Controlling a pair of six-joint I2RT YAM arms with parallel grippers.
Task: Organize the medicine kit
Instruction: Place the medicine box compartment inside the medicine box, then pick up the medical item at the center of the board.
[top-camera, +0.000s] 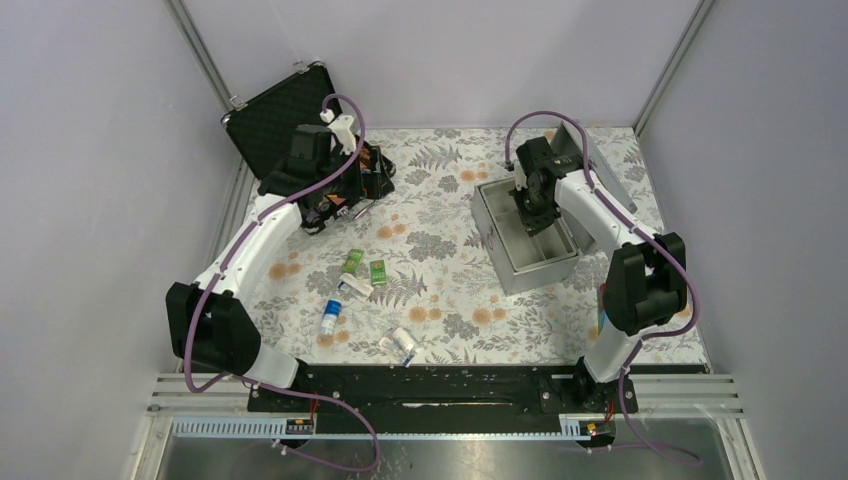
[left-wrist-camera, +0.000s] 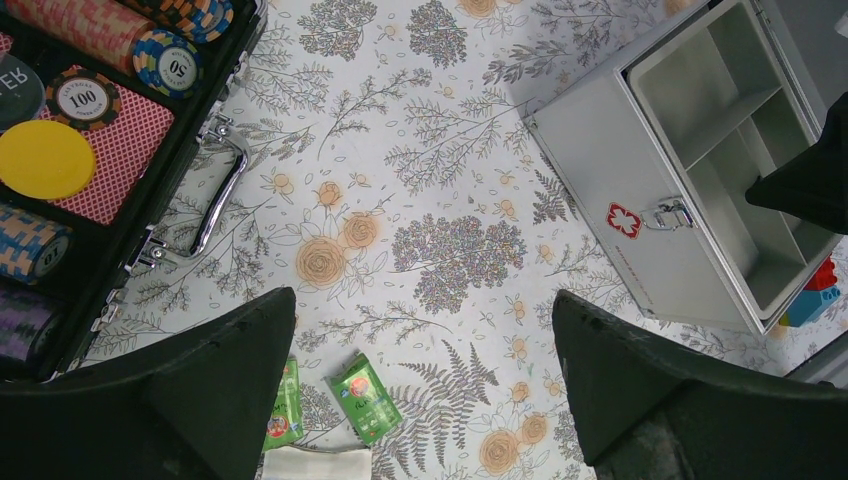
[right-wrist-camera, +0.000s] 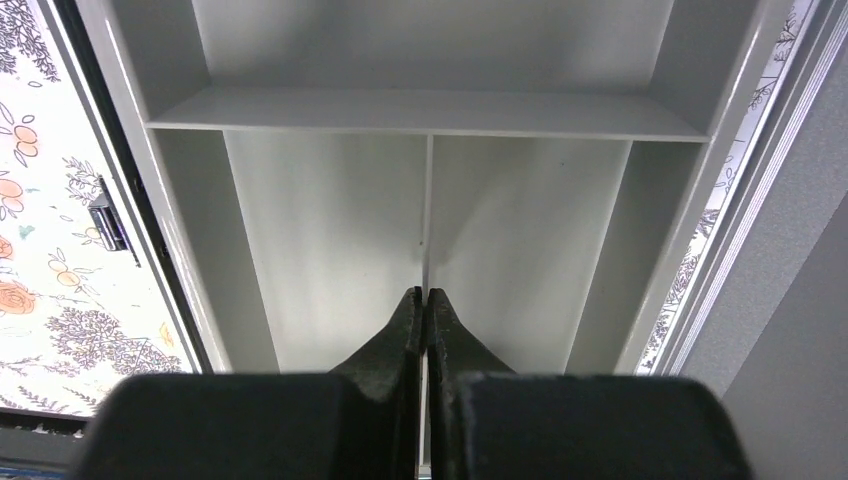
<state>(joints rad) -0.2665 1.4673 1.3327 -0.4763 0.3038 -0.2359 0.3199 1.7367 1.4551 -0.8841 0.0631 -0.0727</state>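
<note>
The medicine kit (top-camera: 528, 266) is a silver-grey metal box lying open on the right of the floral cloth, its lid (top-camera: 600, 160) tipped back. It carries a red cross by its latch (left-wrist-camera: 625, 220). My right gripper (top-camera: 535, 212) hangs inside the box. In the right wrist view its fingers (right-wrist-camera: 427, 295) are closed on the thin divider (right-wrist-camera: 428, 200) between two compartments. My left gripper (left-wrist-camera: 425, 300) is wide open above the cloth, near the black case (top-camera: 285, 115). Two green sachets (left-wrist-camera: 365, 397) (left-wrist-camera: 285, 405) lie below it.
The black case holds poker chips (left-wrist-camera: 85, 100) and has a metal handle (left-wrist-camera: 222, 185). A white box (top-camera: 355, 287), a blue-and-white bottle (top-camera: 329, 318) and another small bottle (top-camera: 403, 343) lie near the front. Red and blue blocks (left-wrist-camera: 815, 290) sit beyond the kit.
</note>
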